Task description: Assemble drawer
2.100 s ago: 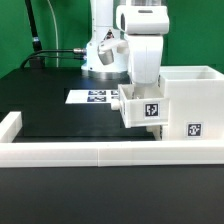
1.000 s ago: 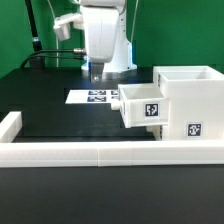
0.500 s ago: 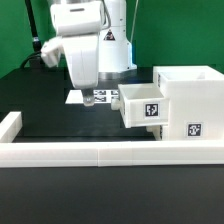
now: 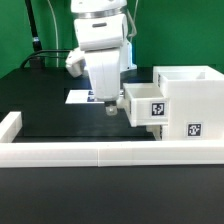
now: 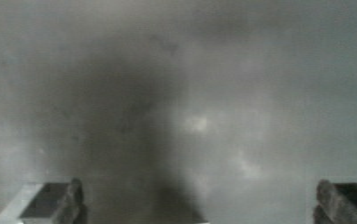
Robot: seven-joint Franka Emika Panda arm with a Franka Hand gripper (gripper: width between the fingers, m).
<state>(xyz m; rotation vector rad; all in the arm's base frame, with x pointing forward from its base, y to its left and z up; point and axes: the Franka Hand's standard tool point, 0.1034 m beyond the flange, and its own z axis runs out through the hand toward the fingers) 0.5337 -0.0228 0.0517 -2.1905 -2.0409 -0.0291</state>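
The white drawer housing (image 4: pixel 190 105) stands at the exterior view's right, with a tag on its front. One tray (image 4: pixel 146 106) with a tag sticks partly out of the housing toward the exterior view's left. A second tray is not to be made out. My gripper (image 4: pixel 110 109) hangs low over the black table, close beside the tray's outer face. The wrist view is a grey blur. It shows only my two fingertips (image 5: pixel 54 200), set far apart with nothing between them. The gripper (image 5: pixel 200 204) is open and empty.
The long low white border wall (image 4: pixel 90 152) runs along the front, with a raised end at the exterior view's left (image 4: pixel 10 124). The marker board (image 4: pixel 80 97) lies on the black table (image 4: pixel 50 110) behind my gripper, partly hidden by the arm.
The arm left the tray, swung back and to the exterior view's left, and has now come back right and down, close beside the tray's outer face. The tray has slid a little into the housing, which has not moved.
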